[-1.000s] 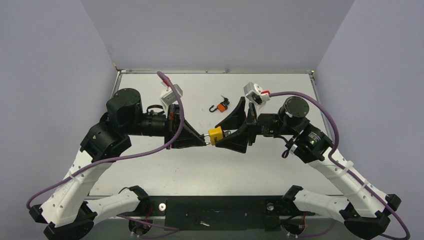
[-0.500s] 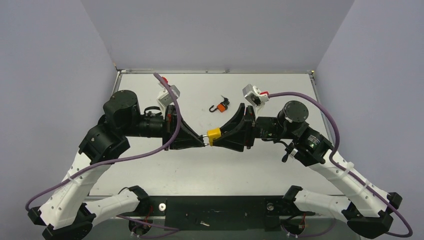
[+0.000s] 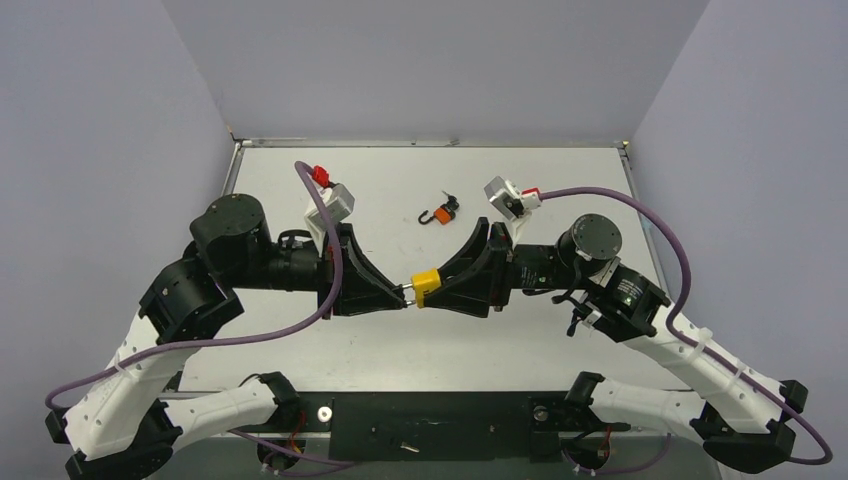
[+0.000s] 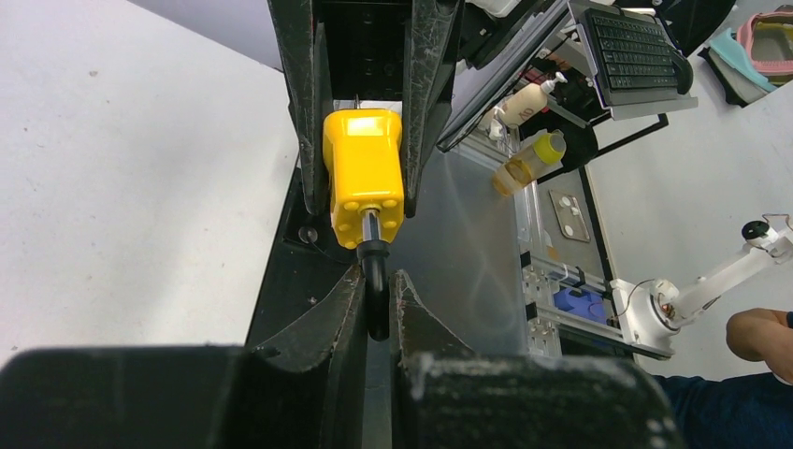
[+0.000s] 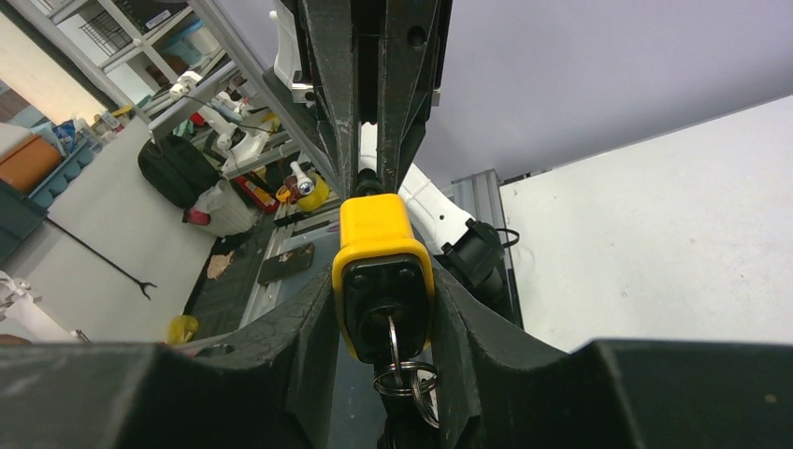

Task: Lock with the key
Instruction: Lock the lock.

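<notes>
A yellow padlock (image 3: 427, 284) hangs in the air between both grippers over the table's middle. My left gripper (image 3: 403, 293) is shut on its black shackle (image 4: 376, 295), which is pinched between the fingertips. The yellow body (image 4: 363, 168) points away from the left wrist camera. My right gripper (image 3: 437, 287) is shut on the padlock body (image 5: 379, 234), one finger on each side. The key (image 5: 393, 341) sits in the keyhole on the black bottom face, with a key ring (image 5: 404, 383) dangling from it. The key's head is hidden low between the right fingers.
A small orange padlock with a black key (image 3: 441, 211) lies on the white table (image 3: 560, 190) behind the grippers. Grey walls close in the left, back and right sides. Both arms' purple cables arch over the table.
The right jaws have closed onto the yellow padlock body. Both arms and the padlock have shifted slightly left and nearer. The left grip on the shackle is unchanged.
</notes>
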You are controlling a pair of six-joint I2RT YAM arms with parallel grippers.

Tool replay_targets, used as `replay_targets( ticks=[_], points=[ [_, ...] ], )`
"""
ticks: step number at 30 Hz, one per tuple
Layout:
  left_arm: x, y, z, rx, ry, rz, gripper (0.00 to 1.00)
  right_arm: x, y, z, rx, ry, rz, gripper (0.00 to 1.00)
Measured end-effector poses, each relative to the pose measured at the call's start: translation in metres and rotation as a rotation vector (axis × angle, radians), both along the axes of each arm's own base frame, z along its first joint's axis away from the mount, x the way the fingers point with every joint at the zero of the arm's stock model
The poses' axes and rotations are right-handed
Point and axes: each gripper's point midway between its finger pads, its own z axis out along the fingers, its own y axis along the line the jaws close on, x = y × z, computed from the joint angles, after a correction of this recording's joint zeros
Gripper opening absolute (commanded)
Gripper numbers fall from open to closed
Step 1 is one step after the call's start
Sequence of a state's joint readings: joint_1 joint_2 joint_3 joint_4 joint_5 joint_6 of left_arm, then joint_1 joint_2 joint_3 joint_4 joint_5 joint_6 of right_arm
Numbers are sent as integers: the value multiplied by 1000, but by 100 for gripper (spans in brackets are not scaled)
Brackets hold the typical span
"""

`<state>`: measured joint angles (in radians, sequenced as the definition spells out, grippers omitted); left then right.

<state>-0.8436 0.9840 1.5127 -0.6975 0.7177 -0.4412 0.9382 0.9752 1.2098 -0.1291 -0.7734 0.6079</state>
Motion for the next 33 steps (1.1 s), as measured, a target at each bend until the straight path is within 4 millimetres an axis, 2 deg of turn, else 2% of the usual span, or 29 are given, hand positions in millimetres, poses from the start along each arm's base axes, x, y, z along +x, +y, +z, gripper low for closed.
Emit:
replay_targets(
  ticks=[22,33],
  points=[
    [-5,3,7,-9,-37,28,0,-7,8,10,10,19,-28,0],
    [4,4,13,-13,-116,84,0,-1,11,18,39,30,-53,0]
  ],
)
